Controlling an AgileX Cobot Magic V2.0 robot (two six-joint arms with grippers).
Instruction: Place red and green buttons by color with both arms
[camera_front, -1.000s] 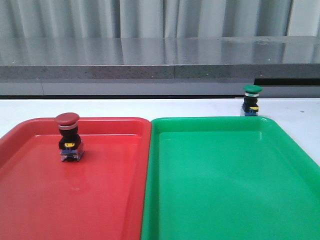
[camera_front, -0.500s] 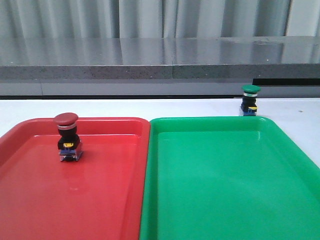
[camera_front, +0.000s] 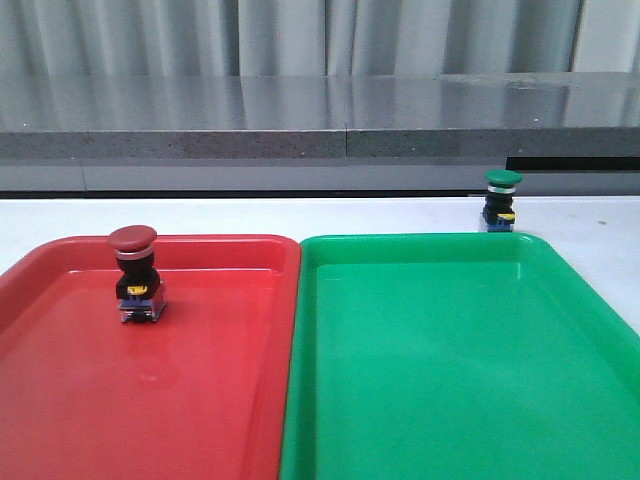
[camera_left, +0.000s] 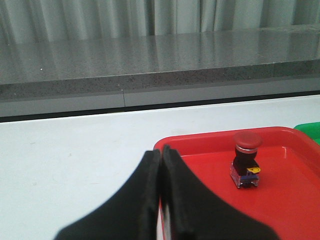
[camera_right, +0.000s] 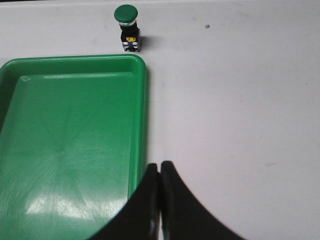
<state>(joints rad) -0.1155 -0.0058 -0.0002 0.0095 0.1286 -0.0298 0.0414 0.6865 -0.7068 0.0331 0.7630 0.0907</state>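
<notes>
Your left arm's dark two-finger gripper (camera_left: 161, 155) has its fingers pressed together on nothing, and your right arm's dark two-finger gripper (camera_right: 159, 170) is pinched closed the same way at the green tray's outer edge. From the front, the red-capped mushroom push-button with black body (camera_front: 137, 272) stands upright inside the red plastic tray (camera_front: 200, 400) toward the middle of its far side. The green-capped mushroom push-button (camera_front: 500, 200) stands on the white table (camera_front: 300, 215), just beyond the green plastic tray (camera_front: 450, 380) at its 1 o'clock corner.
</notes>
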